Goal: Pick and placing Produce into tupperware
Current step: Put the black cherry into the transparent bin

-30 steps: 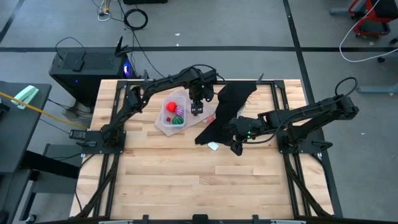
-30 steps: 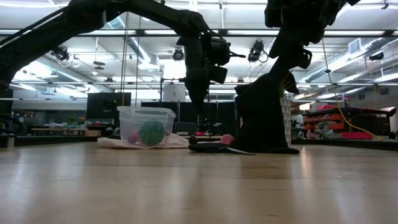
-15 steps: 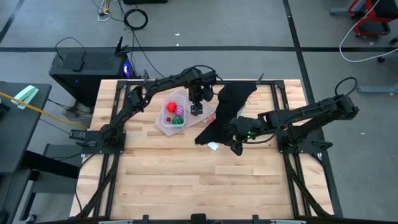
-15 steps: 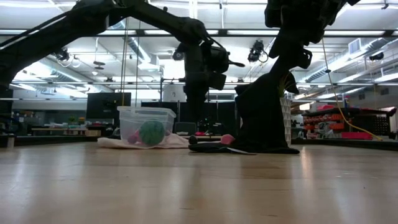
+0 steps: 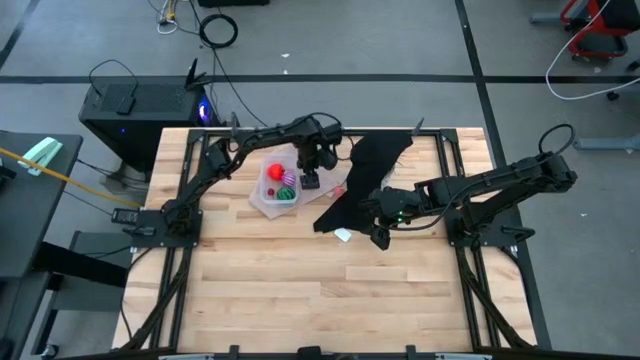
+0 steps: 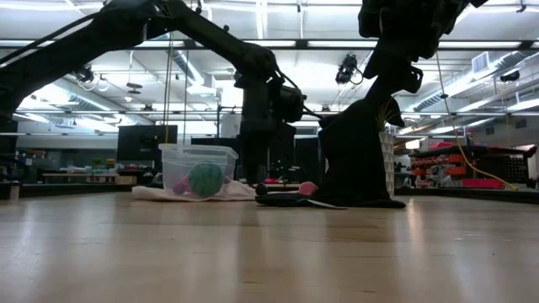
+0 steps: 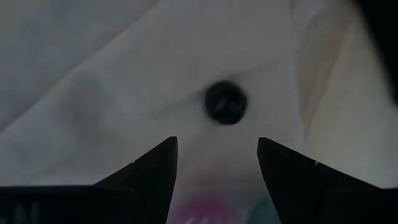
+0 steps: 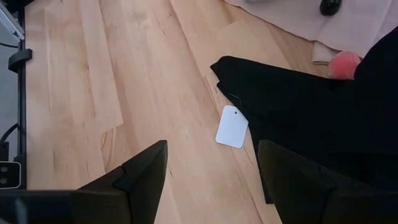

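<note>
We see the left gripper (image 5: 311,181) at the right-hand edge of the clear rounded plastic tupperware (image 5: 262,196), its fingers (image 7: 155,167) spread wide and empty over a pale sheet with a tiny dark round piece (image 7: 226,102) just ahead of them. A red ball (image 5: 272,172) and a green striped fruit (image 5: 288,192) lie inside the tupperware. The right gripper (image 5: 379,237) hangs open over bare wooden table (image 5: 300,290) beside the black cloth (image 5: 365,180) and a small white tag (image 8: 232,126)

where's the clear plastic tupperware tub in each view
High view: clear rounded plastic tupperware tub, left of centre, beside the black cloth.
Low view: tub left of centre, cloth on its right.
Left wrist: cannot tell.
Right wrist: not in it.
</note>
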